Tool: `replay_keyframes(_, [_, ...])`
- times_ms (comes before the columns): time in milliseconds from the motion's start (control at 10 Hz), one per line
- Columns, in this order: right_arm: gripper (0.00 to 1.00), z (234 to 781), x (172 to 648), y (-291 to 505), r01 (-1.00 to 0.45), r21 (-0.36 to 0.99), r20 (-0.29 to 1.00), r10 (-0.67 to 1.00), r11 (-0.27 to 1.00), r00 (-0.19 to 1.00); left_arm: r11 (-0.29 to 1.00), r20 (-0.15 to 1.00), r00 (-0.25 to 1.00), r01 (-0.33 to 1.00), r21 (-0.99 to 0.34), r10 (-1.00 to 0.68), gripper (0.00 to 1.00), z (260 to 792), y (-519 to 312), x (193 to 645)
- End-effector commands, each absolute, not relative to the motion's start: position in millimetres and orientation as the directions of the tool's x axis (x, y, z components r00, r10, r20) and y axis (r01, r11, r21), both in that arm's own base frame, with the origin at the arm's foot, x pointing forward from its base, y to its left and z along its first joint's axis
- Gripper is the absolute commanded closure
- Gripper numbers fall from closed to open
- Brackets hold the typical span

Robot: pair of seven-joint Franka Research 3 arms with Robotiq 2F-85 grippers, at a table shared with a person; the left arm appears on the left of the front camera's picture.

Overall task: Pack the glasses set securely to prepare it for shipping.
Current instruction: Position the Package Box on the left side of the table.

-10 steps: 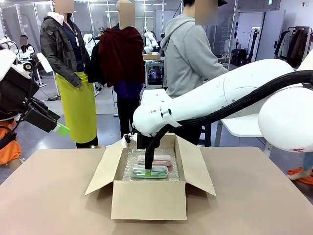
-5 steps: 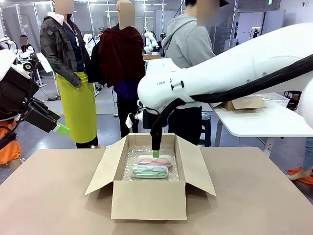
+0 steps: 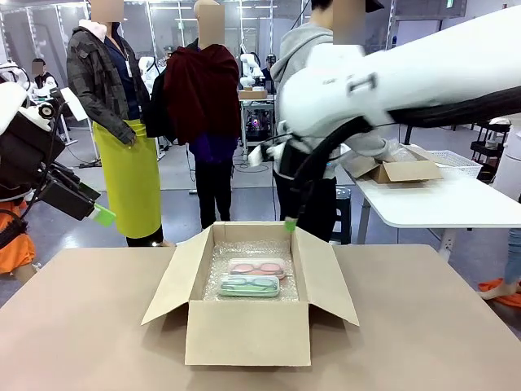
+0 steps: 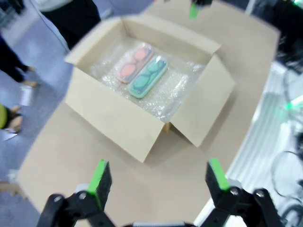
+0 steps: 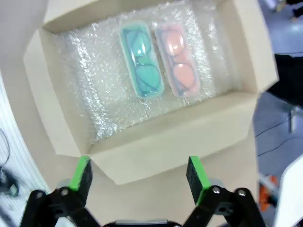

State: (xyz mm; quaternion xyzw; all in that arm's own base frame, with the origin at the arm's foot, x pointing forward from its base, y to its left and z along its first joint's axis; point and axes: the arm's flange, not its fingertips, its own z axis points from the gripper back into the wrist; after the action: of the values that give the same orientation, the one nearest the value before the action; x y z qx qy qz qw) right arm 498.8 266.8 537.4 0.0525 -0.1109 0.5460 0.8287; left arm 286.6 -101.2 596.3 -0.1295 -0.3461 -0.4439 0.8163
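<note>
Right gripper (image 5: 139, 172) hangs empty, jaws wide, above the box (image 5: 189, 127); left gripper (image 4: 158, 177) gapes too. Pink case (image 5: 177, 61) and mint case (image 5: 142, 61) lie inside on bubble wrap (image 5: 94, 99), so placing the 2 looks done; flaps (image 3: 167, 285) likely need folding shut next

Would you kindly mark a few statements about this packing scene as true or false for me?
1. The pink case and mint green case lie side by side inside the cardboard box. True.
2. The box flaps are folded shut. False: they stand open.
3. The right gripper holds the pink case. False: it is open and empty, above the box.
4. Bubble wrap lines the box floor under the cases. True.
5. The left gripper is shut. False: it is open.
</note>
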Motion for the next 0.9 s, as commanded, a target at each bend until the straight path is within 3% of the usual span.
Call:
replay_keyframes(0, [0.00, 531.4, 443.0, 202.6, -0.821, -0.098, 0.365, 0.788, 0.563, 0.496, 0.568, 0.685, 0.360, 0.817, 0.096, -0.634, 0.00, 596.7, -100.2, 285.8])
replay_keyframes(100, [0.00, 538.5, 424.1, 164.7, -0.778, -0.059, 0.442, 0.715, 0.626, 0.542, 0.568, 0.685, 0.360, 0.817, 0.096, -0.634, 0.00, 596.7, -100.2, 285.8])
replay_keyframes(400, [0.00, 535.3, 389.3, 102.3, -0.649, 0.005, 0.494, 0.563, 0.761, 0.663, 0.568, 0.685, 0.360, 0.817, 0.096, -0.634, 0.00, 596.7, -100.2, 285.8])
replay_keyframes(800, [0.00, 530.1, 385.0, 77.7, -0.656, 0.011, 0.495, 0.566, 0.755, 0.660, 0.568, 0.685, 0.360, 0.817, 0.096, -0.634, 0.00, 596.7, -100.2, 285.8])
